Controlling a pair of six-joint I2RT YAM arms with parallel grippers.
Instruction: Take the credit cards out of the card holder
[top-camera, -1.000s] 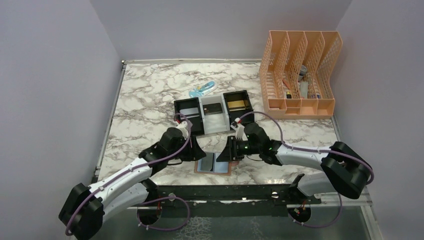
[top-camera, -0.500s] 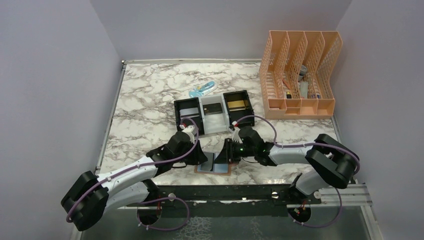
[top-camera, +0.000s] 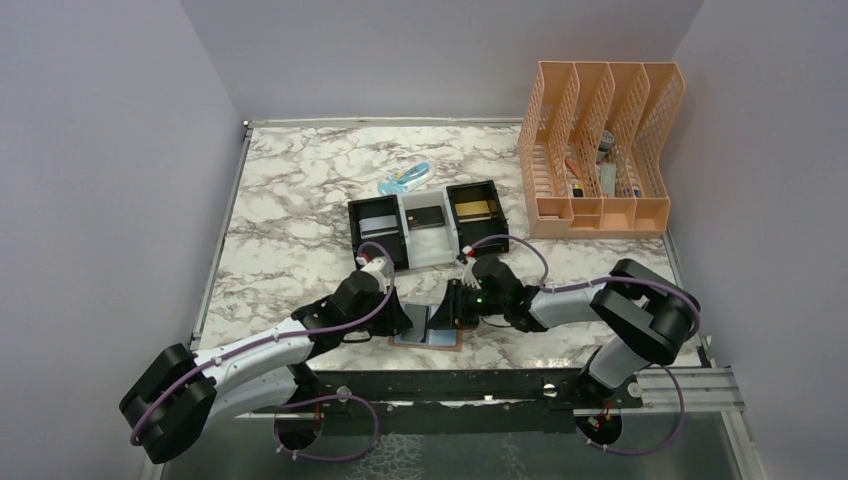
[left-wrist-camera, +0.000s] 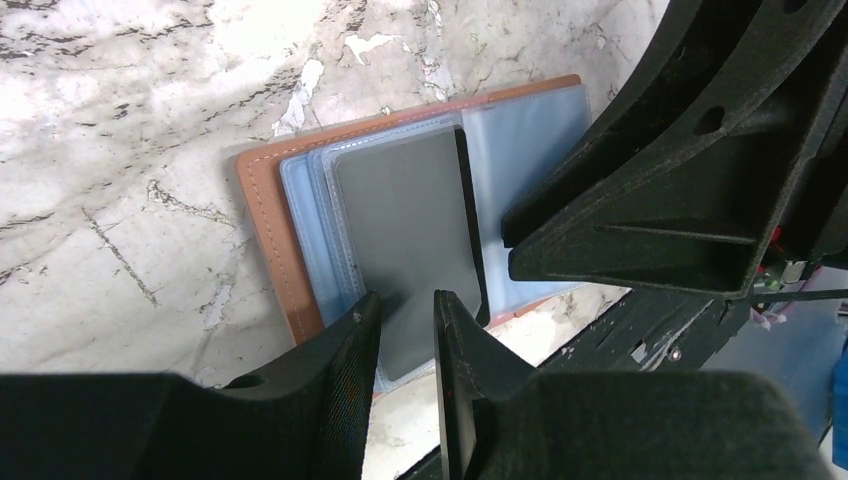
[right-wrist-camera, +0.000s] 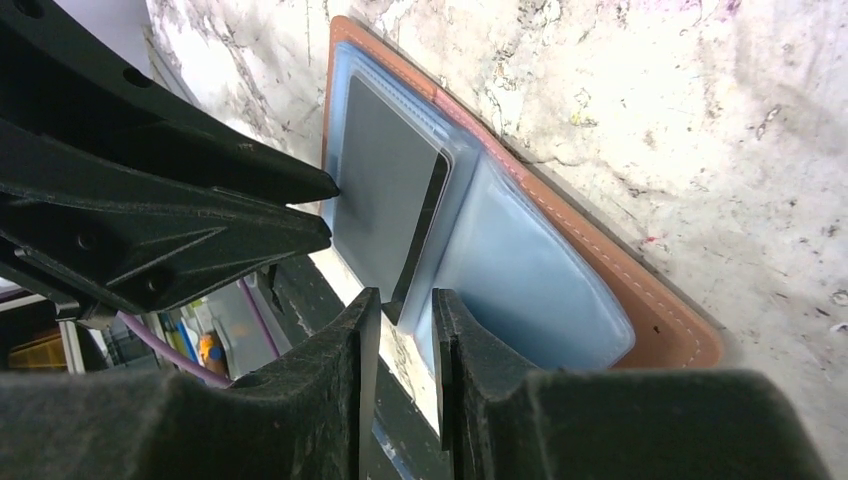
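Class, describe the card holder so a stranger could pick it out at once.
Start at the near edge of the marble table, in front of the black-and-white tray. The card holder lies open there: tan leather outside, pale blue pockets inside, the only brown item nearby.

Marble-pattern tabletop (top-camera: 290, 200), white with grey veining, was boxed in by pale lilac walls (top-camera: 440, 50) on the left, back and right. Black-and-white three-compartment tray (top-camera: 425, 252) sat mid-table: black outer bays, white centre bay. Small light-blue object (top-camera: 405, 180) lay just behind the tray's left half, not touching it; type unreadable. Peach lattice file organizer (top-camera: 600, 215) stood upright at back right, near the right wall, with a few small items in its slots, too small to ID. Black rail (top-camera: 450, 385) ran along the near table edge.
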